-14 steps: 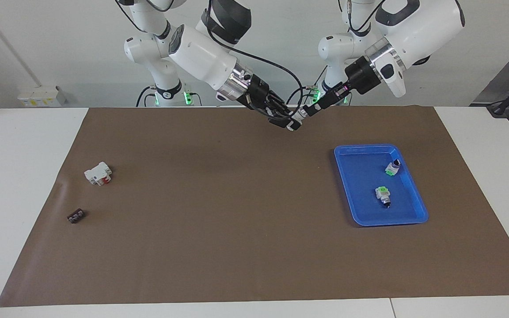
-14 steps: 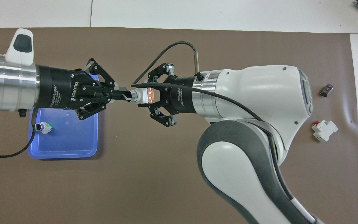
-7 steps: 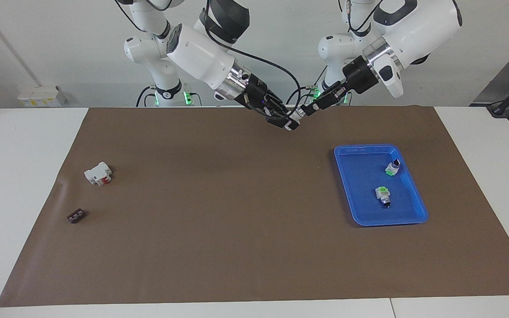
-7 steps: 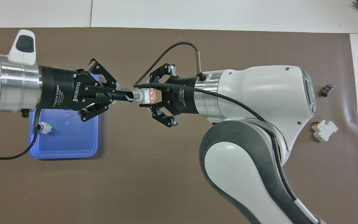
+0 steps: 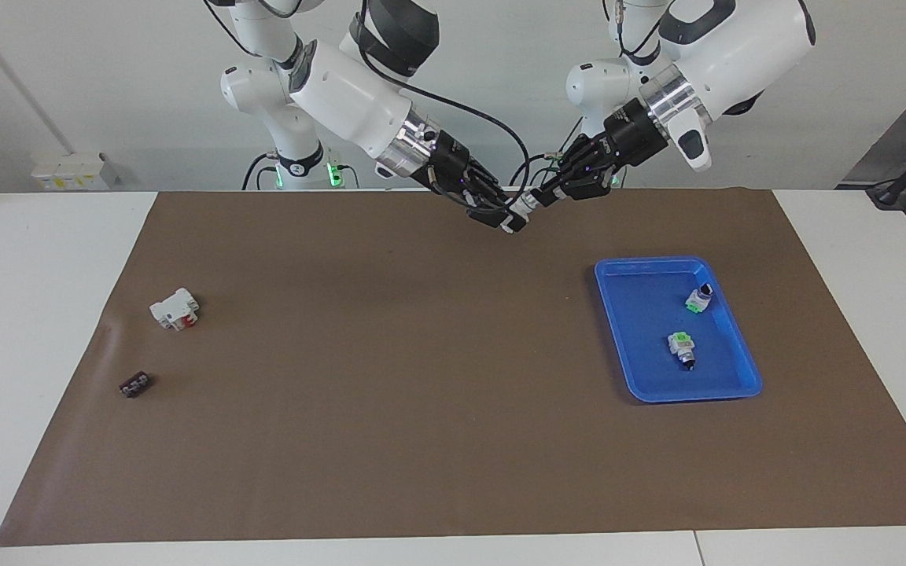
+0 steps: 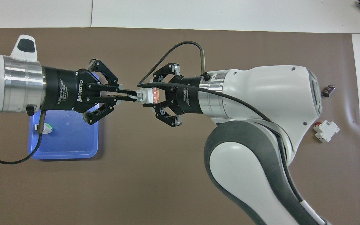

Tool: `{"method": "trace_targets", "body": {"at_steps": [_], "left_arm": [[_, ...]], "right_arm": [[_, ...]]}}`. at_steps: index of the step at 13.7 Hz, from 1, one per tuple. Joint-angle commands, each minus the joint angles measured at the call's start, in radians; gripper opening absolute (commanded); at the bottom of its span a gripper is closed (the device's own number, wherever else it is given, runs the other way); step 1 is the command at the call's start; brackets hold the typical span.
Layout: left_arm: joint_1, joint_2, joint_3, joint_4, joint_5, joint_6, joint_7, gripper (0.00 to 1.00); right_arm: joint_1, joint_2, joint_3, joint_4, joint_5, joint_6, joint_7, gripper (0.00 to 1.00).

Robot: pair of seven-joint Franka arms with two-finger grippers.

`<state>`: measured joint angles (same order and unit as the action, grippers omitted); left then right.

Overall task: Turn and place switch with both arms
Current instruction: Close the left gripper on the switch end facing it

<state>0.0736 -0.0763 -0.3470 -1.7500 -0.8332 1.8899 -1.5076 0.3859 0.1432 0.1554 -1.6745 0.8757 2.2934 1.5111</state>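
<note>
Up over the brown mat's middle, left end effector and right end effector both grasp the switch.

White table under a brown mat; plain pale wall.

A robotics lab is being shown. Two white jointed arms are being mounted at a white desk that is being covered by a brown mat, against a bare pale wall. Small electrical parts are being kept in a blue tray.
</note>
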Motion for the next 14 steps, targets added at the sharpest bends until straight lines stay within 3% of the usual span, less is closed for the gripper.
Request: {"method": "trace_targets", "body": {"at_steps": [1, 14], "left_arm": [[-0.046, -0.023, -0.003, -0.023, -0.024, 0.038, -0.21, 0.0], [-0.058, -0.023, 0.0, -0.031, 0.043, 0.1, -1.11, 0.0]], "right_arm": [[0.013, 0.004, 0.018, 0.002, -0.014, 0.014, -0.008, 0.0], [0.013, 0.004, 0.018, 0.002, -0.014, 0.012, -0.008, 0.0]]}}
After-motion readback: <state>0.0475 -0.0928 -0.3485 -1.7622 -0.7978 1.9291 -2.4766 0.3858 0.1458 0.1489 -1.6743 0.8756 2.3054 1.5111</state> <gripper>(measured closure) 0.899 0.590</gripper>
